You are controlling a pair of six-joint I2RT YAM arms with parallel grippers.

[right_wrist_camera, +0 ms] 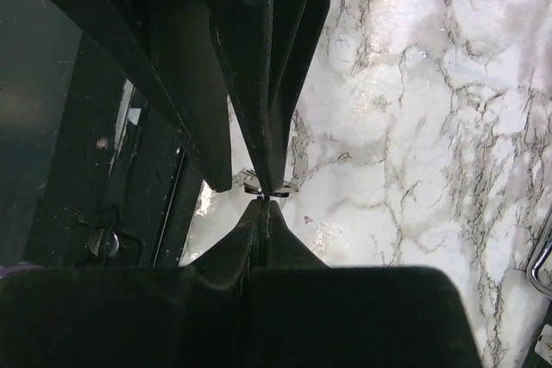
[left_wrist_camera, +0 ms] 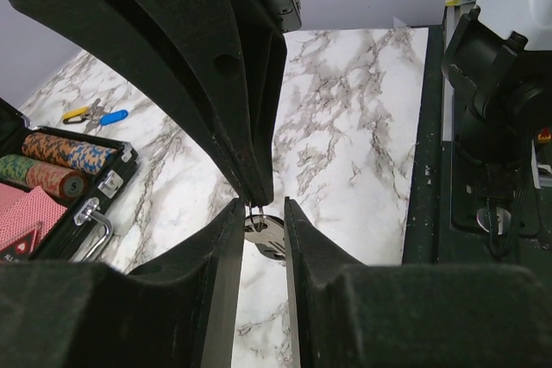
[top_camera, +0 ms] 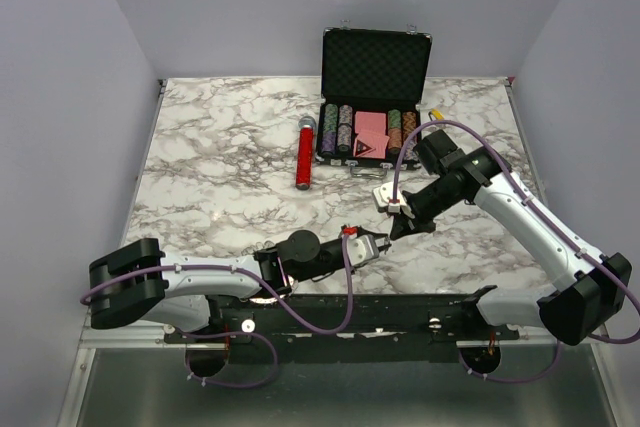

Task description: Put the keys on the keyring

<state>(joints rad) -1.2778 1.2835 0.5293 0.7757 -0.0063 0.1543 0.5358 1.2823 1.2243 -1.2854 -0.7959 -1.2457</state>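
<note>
You have one bench and two arms on it, the left arm and the right arm. That gives you two grippers: the left gripper and the right gripper.

You can count one red cylinder and one open black case. From above, the case shows at least four rows of poker chips, two left and two right. Red-backed cards lie between them, but you cannot tell how many decks.

At the far right there is one yellow tag and one blue tag.

One silver key can be counted between the grippers.
</note>
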